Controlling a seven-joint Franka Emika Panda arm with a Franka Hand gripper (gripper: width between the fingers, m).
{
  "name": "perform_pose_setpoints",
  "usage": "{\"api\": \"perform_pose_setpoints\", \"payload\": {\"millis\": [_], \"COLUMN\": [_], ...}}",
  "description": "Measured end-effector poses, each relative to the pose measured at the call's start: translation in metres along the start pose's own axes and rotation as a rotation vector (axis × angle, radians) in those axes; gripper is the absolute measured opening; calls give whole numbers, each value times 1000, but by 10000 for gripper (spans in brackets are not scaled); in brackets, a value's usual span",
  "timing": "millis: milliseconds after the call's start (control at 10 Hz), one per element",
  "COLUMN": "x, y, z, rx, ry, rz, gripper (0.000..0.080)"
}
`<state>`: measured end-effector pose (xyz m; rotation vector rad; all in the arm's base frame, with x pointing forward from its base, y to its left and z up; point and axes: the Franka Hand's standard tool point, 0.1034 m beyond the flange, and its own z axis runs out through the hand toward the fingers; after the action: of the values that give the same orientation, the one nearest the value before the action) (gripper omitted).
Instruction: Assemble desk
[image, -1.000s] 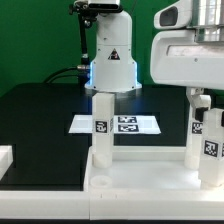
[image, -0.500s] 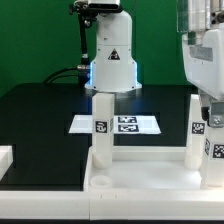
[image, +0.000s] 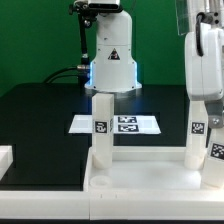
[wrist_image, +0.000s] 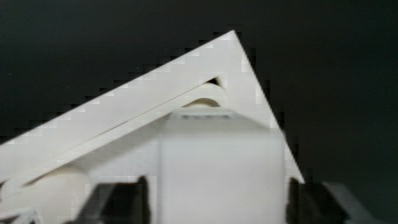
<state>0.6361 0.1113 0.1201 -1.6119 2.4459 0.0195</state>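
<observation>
The white desk top (image: 140, 178) lies at the front of the black table, sockets up. Two tagged white legs stand upright in it: one at the exterior view's left (image: 101, 125), one at the right (image: 196, 130). My gripper (image: 210, 112) hangs at the exterior view's right edge, shut on a third tagged leg (image: 216, 150) that stands upright at the top's right corner. In the wrist view my gripper (wrist_image: 217, 205) has a dark finger on each side of that leg (wrist_image: 217, 160), with the desk top's corner (wrist_image: 125, 110) beyond it.
The marker board (image: 117, 124) lies flat on the table behind the desk. The white robot base (image: 111, 60) stands behind it, against a green backdrop. A white block (image: 5, 160) sits at the exterior view's left edge.
The gripper's hand has swung toward the exterior view's right and turned. The held leg's tag has shifted slightly right. The desk top and the other legs have not moved.
</observation>
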Motion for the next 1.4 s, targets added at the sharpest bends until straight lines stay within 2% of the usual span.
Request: {"api": "perform_pose_setpoints", "payload": {"millis": [100, 200, 300, 400, 600, 800, 900, 1100, 1200, 1300, 1400], "x": [-4, -9, -15, -18, -17, -8, -1, 0, 0, 0, 1], "y": [3, -1, 4, 9, 7, 0, -4, -4, -4, -4, -4], "z": [0, -3, -1, 1, 1, -1, 0, 2, 2, 2, 2], "rx": [-31, -28, -37, -49, -48, -57, -60, -60, -60, -60, -60], "ry": [22, 39, 37, 32, 31, 45, 45, 45, 45, 46, 47], "rz": [-131, -344, -482, -530, -661, -1025, -1223, -1225, -1215, -1214, -1122], "gripper": [497, 497, 616, 639, 648, 649, 649, 649, 555, 371, 289]}}
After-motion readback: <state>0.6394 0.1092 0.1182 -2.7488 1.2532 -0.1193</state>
